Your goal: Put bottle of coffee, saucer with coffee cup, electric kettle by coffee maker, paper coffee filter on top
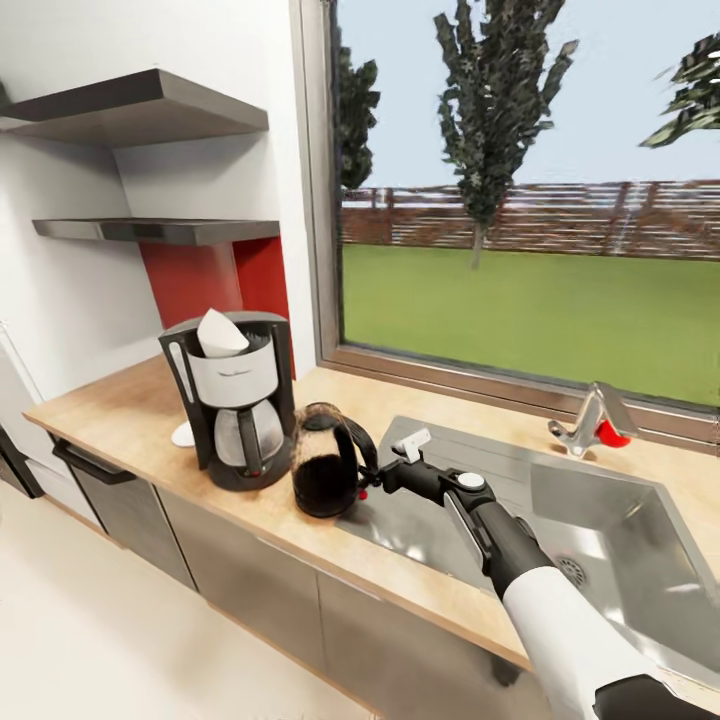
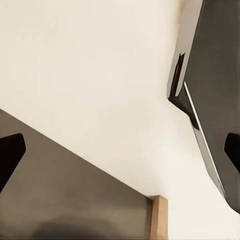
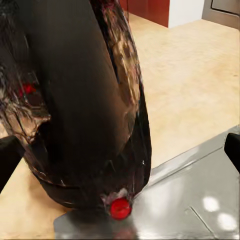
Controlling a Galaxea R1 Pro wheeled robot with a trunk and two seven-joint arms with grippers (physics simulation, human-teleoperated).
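My right gripper [image 1: 375, 483] sits at the kettle [image 1: 325, 462] handle, fingers spread wide in the wrist view, so I judge it open and not gripping. The kettle stands at the counter's [image 1: 120, 415] front edge, straddling the sink [image 1: 610, 540] rim, just beside the maker [image 1: 235, 400], which carries the filter [image 1: 220, 335]. The kettle step looks nearly done; next I should back away without tipping it.
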